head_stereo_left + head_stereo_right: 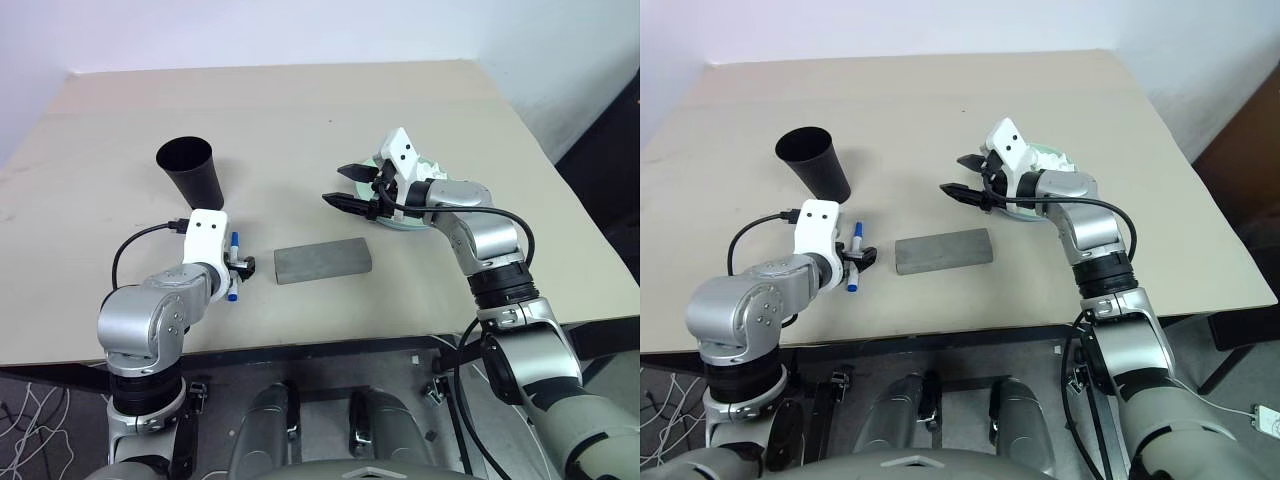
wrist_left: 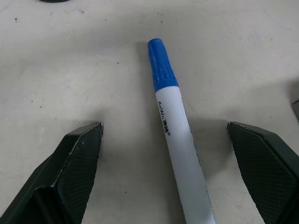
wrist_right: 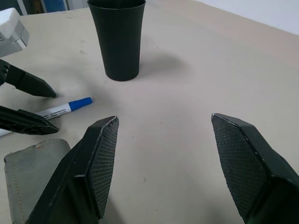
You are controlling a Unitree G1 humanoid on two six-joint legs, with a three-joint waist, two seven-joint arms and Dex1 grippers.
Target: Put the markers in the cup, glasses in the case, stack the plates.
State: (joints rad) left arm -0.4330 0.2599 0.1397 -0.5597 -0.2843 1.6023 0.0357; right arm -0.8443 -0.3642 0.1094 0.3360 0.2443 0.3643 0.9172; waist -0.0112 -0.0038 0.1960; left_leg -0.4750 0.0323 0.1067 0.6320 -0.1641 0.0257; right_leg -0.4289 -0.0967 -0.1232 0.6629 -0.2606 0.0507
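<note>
Two spread claws: left claw [image 2: 163, 172] astride the blue-capped marker [image 2: 175, 126], cup [image 1: 192, 170] beyond, grey case [image 1: 323, 260] beside, right claw [image 1: 348, 187] empty.

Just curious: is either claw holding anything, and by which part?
Nothing is held. The open left gripper straddles the white, blue-capped marker; the right gripper is open.
</note>
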